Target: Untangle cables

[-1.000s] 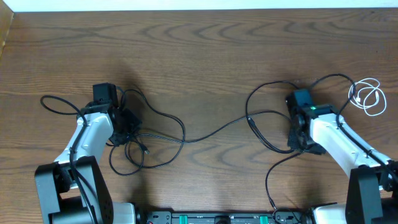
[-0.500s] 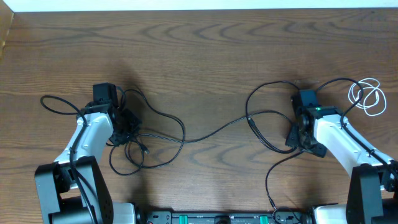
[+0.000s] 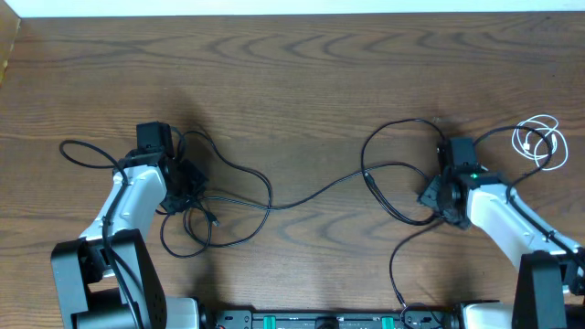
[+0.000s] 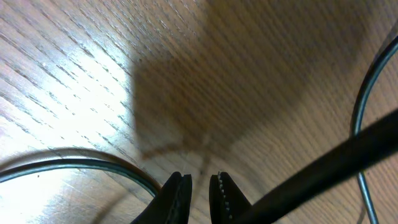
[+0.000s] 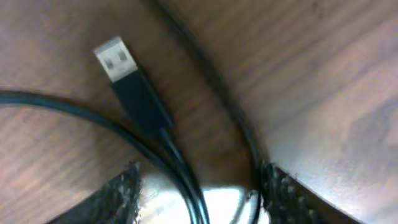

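Black cable (image 3: 311, 194) sprawled across the frame's middle, its USB plug (image 5: 127, 81) pointing up-left just ahead of the spread right gripper (image 5: 199, 199) straddling it, the left gripper (image 4: 199, 190) nearly pressed together at the left tangle, white cable (image 3: 539, 144) coiled upper right.

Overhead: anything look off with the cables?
Nothing damaged or spilled. The black cable lies in overlapping loops beside the left tool, not yet sorted out. The white cable sits coiled apart on the far right.
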### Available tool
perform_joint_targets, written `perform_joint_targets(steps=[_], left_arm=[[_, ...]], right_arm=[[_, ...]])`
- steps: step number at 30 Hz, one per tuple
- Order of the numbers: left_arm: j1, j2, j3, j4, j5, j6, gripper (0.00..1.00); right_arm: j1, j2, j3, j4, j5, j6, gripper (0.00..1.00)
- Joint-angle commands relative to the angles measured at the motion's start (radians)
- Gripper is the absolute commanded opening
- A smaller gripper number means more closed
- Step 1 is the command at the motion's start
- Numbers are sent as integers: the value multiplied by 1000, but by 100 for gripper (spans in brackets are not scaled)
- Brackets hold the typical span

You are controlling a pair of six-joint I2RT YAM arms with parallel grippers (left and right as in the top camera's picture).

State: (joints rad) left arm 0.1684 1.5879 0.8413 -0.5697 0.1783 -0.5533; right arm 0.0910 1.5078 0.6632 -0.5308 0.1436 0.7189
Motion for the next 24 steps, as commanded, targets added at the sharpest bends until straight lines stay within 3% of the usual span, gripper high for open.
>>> perform_joint_targets(steps=[1,2,4,5,8,10,15,19,24], left_arm=[[3,-6,-13,-1,-5,-5,17],[3,-6,-13,-1,-5,-5,17],[3,-6,-13,-1,-5,-5,17],[3,-6,-13,-1,-5,-5,17],[3,-6,-13,-1,-6,-5,17],[3,-6,-13,0,-5,-5,17],[3,-6,-13,2,-5,-5,17],[3,-6,-13,3,-5,-5,17],[3,-6,-13,3,-5,-5,17]], right_arm=[[-4,37,-96,43,-50,13,46],[-4,37,-96,47,-54,1,27],[-4,35,-80,49,-98,-64,12],[-4,35,-69,46,-127,-96,10],[-5,28,-5,-7,-266,-203,8],[-5,16,56,-59,-361,-246,1],[-4,-22,182,-103,-720,-430,1],[-4,-80,265,-101,-937,-436,1],[-4,-210,338,-100,-966,-426,1]])
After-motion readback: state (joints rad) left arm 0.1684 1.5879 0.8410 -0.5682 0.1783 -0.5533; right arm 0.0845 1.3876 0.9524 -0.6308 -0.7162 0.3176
